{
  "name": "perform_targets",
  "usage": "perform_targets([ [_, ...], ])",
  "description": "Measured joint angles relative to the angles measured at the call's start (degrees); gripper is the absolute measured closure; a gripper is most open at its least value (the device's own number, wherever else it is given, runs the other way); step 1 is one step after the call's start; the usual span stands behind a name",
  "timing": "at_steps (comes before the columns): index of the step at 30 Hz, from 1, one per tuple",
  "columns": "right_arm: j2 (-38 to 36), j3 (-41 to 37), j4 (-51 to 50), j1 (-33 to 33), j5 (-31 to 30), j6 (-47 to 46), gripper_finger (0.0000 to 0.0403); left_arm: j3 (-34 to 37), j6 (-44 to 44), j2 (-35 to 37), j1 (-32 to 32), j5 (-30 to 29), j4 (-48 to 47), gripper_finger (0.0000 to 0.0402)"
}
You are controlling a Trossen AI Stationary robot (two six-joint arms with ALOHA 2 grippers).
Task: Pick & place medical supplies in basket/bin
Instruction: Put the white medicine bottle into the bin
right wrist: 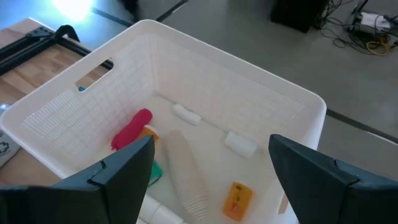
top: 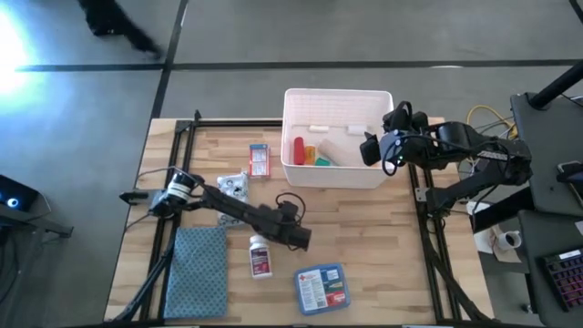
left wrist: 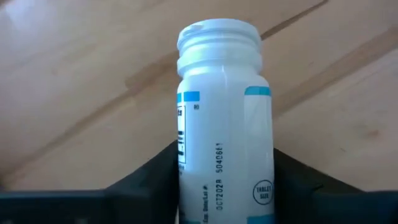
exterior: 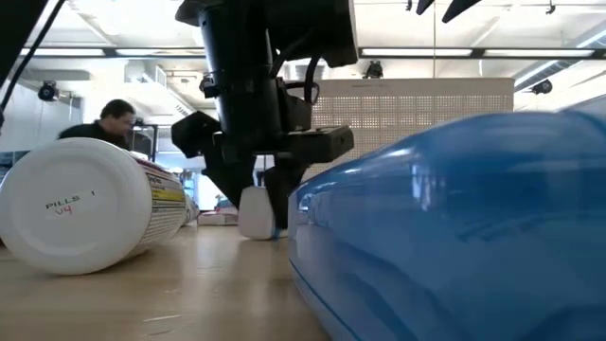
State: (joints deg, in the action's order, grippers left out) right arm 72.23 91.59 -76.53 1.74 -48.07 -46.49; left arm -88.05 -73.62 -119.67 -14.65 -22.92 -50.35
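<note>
Left gripper [top: 301,239] low at table centre, fingers holding a small white pill bottle [left wrist: 224,124] just off the wood, pads at its sides. Keep the grip while carrying, since the round bottle could roll or twist out. Right gripper [right wrist: 208,180] hangs wide and empty over the white bin [top: 383,173], which holds a red tube [right wrist: 132,129] and orange vial [right wrist: 237,199].

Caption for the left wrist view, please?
Left gripper holding a white pill bottle just above the wooden table.
</note>
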Motion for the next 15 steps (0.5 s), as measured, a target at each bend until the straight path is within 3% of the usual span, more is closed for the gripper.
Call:
perform_targets([
  [3, 0.0, 0.0, 0.0, 0.0, 0.0, 0.0, 0.0097, 0.0, 1.4, 1.0, 0.1, -0.1, -2.5, 0.0277],
  [7, 0.0, -0.1, 0.0, 0.0, -0.1, 0.1, 0.0097, 0.0, 0.1, 5.2, -0.6, -4.0, -9.1, 0.0278],
  [12, 0.0, -0.9, 0.0, 0.0, -0.1, 0.2, 0.0097, -0.4, -1.9, 14.2, -2.9, -13.5, -11.3, 0.0277],
  [15, 0.0, -1.5, 0.1, 0.0, -0.2, 0.2, 0.0097, -0.9, 0.0, 21.0, -4.9, -23.7, -8.2, 0.0271],
])
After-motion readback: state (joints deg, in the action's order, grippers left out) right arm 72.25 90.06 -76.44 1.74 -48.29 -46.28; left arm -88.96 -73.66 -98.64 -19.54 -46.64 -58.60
